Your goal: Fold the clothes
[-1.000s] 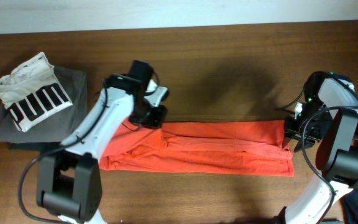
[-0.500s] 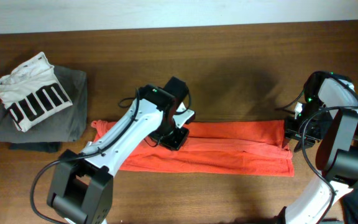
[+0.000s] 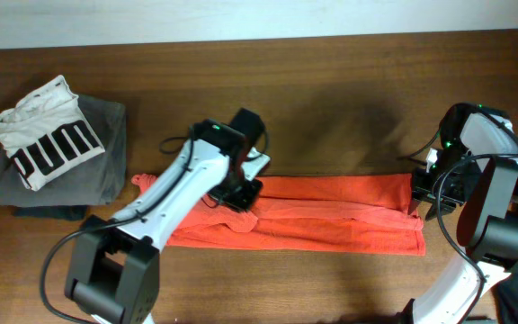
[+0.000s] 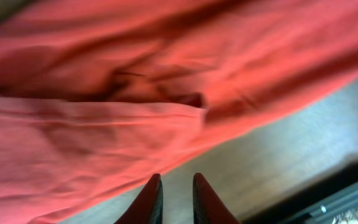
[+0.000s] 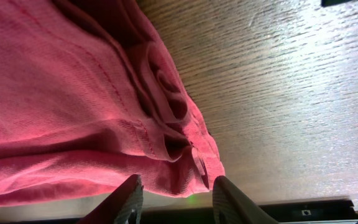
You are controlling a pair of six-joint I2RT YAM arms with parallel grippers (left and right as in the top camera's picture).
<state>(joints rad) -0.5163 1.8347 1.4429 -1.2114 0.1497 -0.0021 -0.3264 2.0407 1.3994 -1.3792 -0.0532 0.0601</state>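
Observation:
The clothes, an orange-red T-shirt [image 3: 331,211], lie as a long strip across the table's middle. A rumpled hump of cloth sits near its left part. My left gripper [image 3: 244,193] hovers over that hump. In the left wrist view the shirt [image 4: 104,93] fills the top, and the left gripper [image 4: 176,194] has its fingers a narrow gap apart with bare table between them. My right gripper [image 3: 418,193] is at the shirt's right end. In the right wrist view the right gripper [image 5: 179,194] stands open, with the shirt's bunched hem [image 5: 166,143] reaching between the fingertips, not pinched.
A white shirt with black PUMA letters [image 3: 48,135] lies on a grey garment [image 3: 102,171] at the far left. The brown wooden table [image 3: 331,108] ends at a pale wall along the top.
My left gripper swept right from the shirt's left part to its middle, then drew back slightly left. Its jaws parted a little. The right arm has not moved.

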